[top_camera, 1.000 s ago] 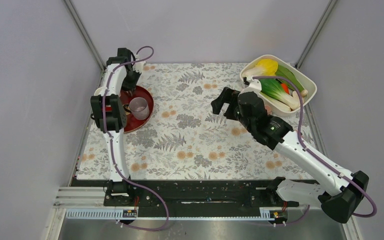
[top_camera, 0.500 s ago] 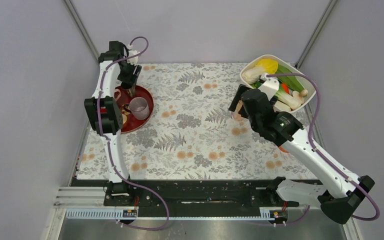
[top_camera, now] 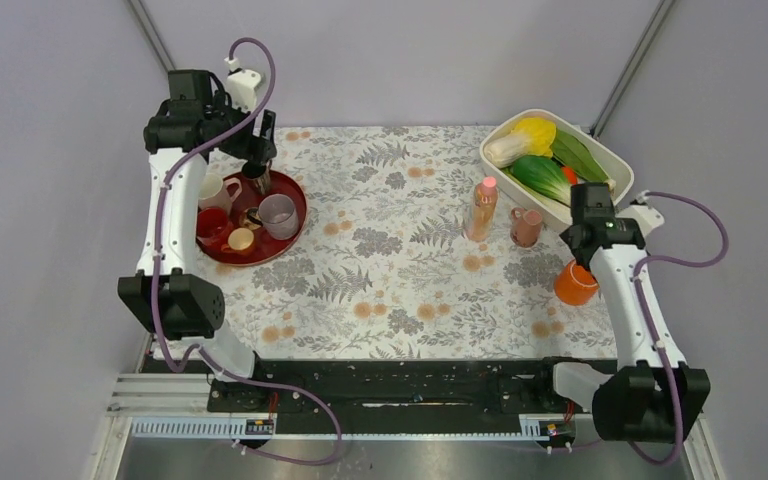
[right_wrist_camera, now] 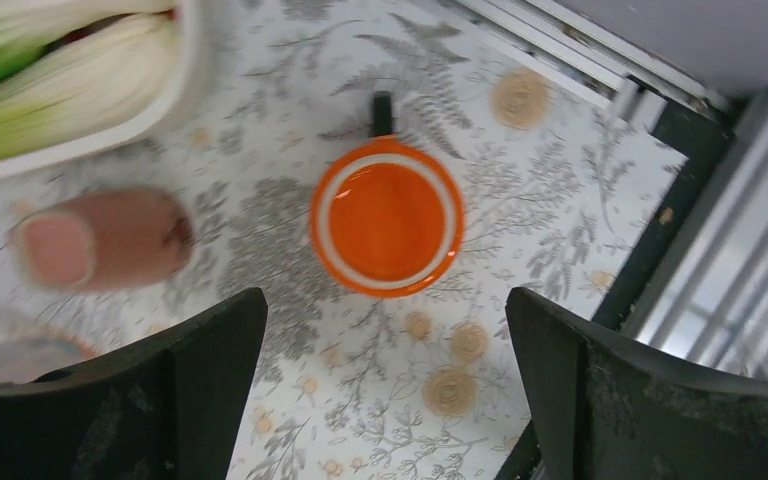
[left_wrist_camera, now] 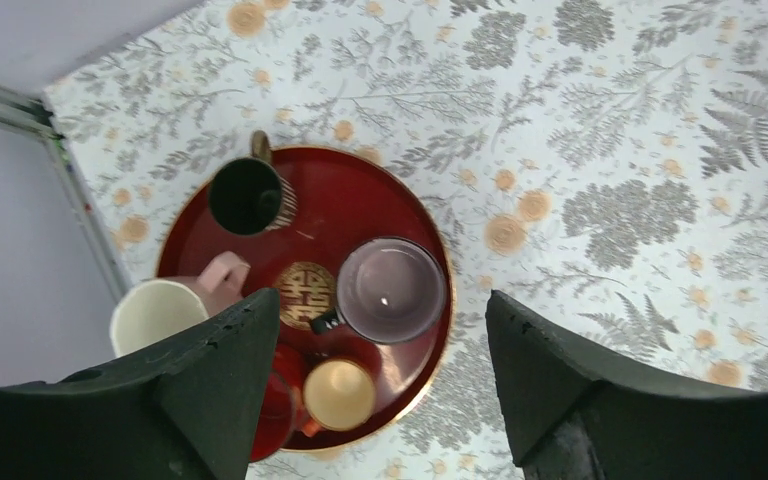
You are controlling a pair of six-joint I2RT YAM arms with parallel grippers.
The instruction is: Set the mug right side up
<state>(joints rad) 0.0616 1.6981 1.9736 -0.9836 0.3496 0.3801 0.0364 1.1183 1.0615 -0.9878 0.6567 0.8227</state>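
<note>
The pale pink mug [top_camera: 214,190] stands mouth up at the left edge of the red tray [top_camera: 292,195], its whitish inside showing. In the left wrist view the mug [left_wrist_camera: 156,314] sits left of my near finger, with its handle towards the tray's gold emblem. My left gripper [top_camera: 259,158] hangs high over the tray's back part, open, with nothing between its fingers [left_wrist_camera: 222,385]. My right gripper [top_camera: 593,217] is open at the far right, above the mat beside an orange cup [right_wrist_camera: 386,215].
The tray [left_wrist_camera: 360,215] also holds a greyish-mauve mug [left_wrist_camera: 390,290], a dark cup [left_wrist_camera: 245,195], a small cream cup [left_wrist_camera: 340,393] and a red mug [top_camera: 212,222]. A pink bottle [top_camera: 481,208], a pinkish cup [top_camera: 525,227] and a white basin of vegetables [top_camera: 615,165] stand at right.
My left gripper opened and rose away from the tray, leaving the dark cup standing there. The right arm swung right and towards the front, uncovering the bottle and pinkish cup.
</note>
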